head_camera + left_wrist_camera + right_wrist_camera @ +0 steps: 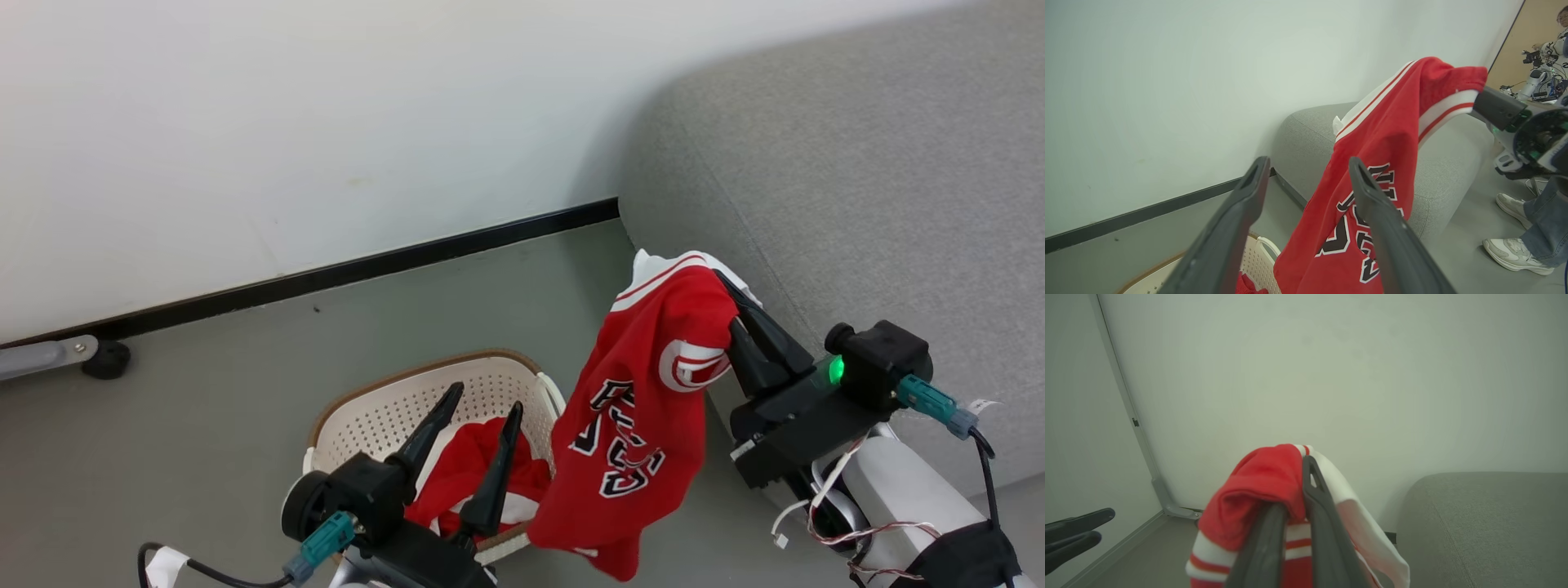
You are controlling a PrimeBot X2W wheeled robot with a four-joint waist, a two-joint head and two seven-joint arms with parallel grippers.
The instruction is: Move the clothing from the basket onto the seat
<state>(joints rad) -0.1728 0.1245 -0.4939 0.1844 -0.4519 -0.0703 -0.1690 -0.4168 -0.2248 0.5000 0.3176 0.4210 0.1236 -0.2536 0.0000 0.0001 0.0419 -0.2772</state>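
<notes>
Head view: clothing (633,408) in right pincer (728,296)

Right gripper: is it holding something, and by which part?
Yes. The right gripper is shut on the red garment, pinching bunched cloth beside its white-striped trim at the top; the rest hangs free.

A robot lab dressed as a living room: grey sofa (857,163) against a bare white wall (326,122), another robot rig (1533,79) beyond the sofa.
</notes>
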